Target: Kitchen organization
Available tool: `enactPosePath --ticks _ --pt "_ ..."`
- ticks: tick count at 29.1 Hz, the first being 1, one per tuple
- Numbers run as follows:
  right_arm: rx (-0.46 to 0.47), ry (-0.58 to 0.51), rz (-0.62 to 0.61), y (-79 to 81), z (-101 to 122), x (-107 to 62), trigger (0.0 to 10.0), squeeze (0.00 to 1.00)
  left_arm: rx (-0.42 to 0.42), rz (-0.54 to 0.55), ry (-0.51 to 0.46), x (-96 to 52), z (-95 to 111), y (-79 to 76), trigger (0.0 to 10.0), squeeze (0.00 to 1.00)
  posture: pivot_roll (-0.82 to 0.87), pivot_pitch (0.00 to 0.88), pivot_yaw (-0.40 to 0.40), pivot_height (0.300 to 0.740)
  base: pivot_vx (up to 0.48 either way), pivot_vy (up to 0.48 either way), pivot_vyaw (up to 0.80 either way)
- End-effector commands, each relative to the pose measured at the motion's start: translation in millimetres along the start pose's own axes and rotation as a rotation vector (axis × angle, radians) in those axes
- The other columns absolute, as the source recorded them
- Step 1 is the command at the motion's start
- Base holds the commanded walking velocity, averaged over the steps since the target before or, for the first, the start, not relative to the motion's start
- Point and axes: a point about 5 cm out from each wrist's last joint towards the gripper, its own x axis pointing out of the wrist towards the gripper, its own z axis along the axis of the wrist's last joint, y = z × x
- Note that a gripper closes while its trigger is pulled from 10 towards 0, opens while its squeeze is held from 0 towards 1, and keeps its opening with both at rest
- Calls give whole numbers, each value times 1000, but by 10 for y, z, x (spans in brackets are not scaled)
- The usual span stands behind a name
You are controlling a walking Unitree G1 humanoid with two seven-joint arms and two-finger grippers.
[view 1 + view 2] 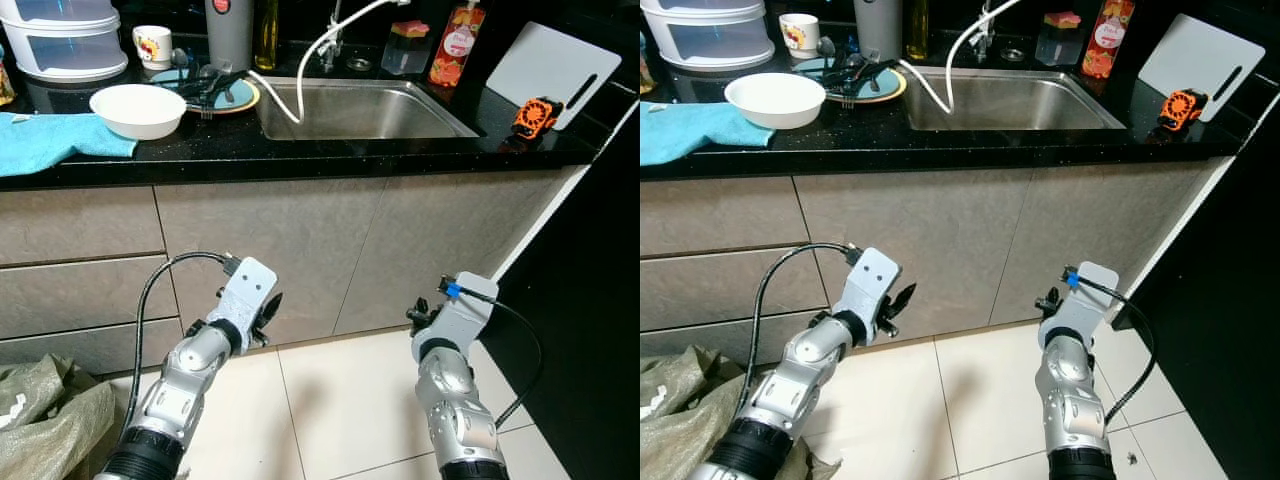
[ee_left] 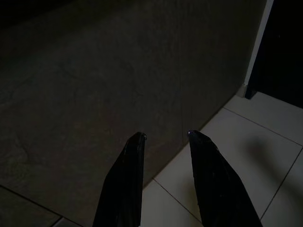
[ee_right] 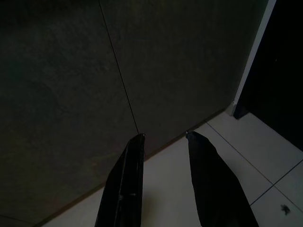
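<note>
Both arms hang low in front of the grey cabinet fronts, well below the black table. The left tool points at the cabinet face where it meets the pale floor tiles; its two black fingers stand a little apart with nothing between them. The right tool is likewise slightly parted and empty, aimed at a vertical seam between two cabinet doors.

The wrist views are dim and give the cabinet surface and tile joints close up, whereas the head views take in the tabletop. There, a white bowl sits near the front edge, just beside a turquoise cloth. Behind it a plate carries dark utensils, and a patterned mug stands further back. The steel sink lies to the right of the plate, with a white hose drooping into it. A red-labelled bottle, a white cutting board and a small orange-and-black object are on the right end. A crumpled sack lies on the floor at the left.
</note>
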Motion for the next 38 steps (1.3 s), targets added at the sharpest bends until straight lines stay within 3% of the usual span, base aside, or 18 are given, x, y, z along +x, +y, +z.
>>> enactPosePath --ticks 1,6,9,13,16,21,24,38 --pt "-2 10 -15 -38 -9 5 10000 0 8 -25 5 23 4 -42 10000 0 242 10 -102 740 0 0 0" --pt "-4 9 -6 -25 -8 6 10000 0 -18 -2 3 17 2 -19 10000 0 245 9 -102 740 0 0 0" --pt "-3 11 -5 -19 -12 11 10000 0 18 -26 5 18 0 -51 10000 0 245 11 -105 740 0 0 0" --pt "-6 11 1 -12 -11 17 10000 0 -23 3 3 18 6 -11 10000 0 247 7 -102 740 0 0 0" --pt "-2 8 -4 -8 2 26 10000 0 21 -33 5 29 3 -62 10000 0 244 4 -104 740 0 0 0" --pt "-4 3 1 -6 14 31 10000 0 -11 -8 1 30 1 -21 10000 0 249 0 -101 740 0 0 0" --pt "-3 1 -3 -13 19 53 10000 0 28 -28 4 36 -9 -45 10000 0 253 0 -97 740 0 0 0" --pt "3 -1 7 21 31 73 10000 0 26 -14 1 55 9 -2 10000 0 284 0 -104 740 0 0 0"
